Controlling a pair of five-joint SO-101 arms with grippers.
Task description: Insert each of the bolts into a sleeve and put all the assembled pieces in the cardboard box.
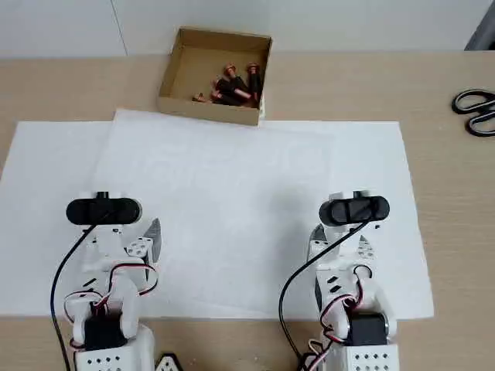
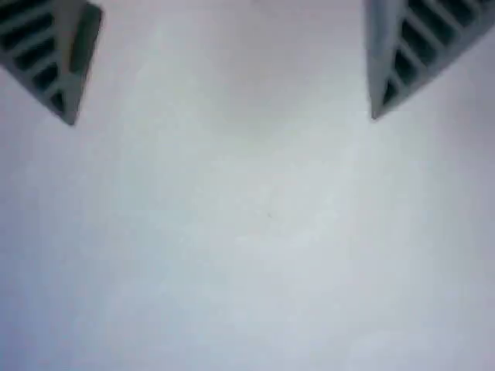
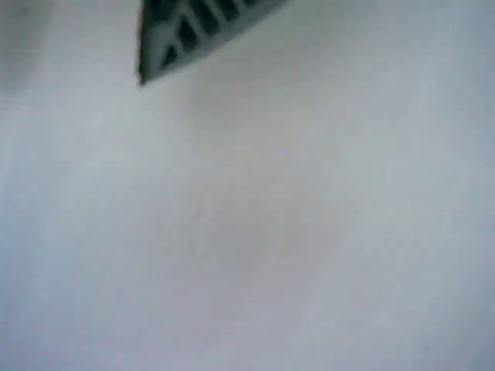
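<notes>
Scissors (image 1: 476,110) beside white paper (image 1: 232,193)

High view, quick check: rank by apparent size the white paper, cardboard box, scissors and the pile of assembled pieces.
1. white paper, by far the largest.
2. cardboard box.
3. scissors and pile of assembled pieces look about alike; the scissors run off the picture's edge, so I will not rank them.

The table is seen from above and behind the arms by the high camera, which is faced forward over the white paper (image 1: 247,178) to the cardboard box (image 1: 209,110). Each wrist camera is pointed down past its fingers, the left fingers (image 2: 418,46) and a right finger (image 3: 193,31), close onto the paper. The paper ahead of the fingertips is shared with the high view.
</notes>
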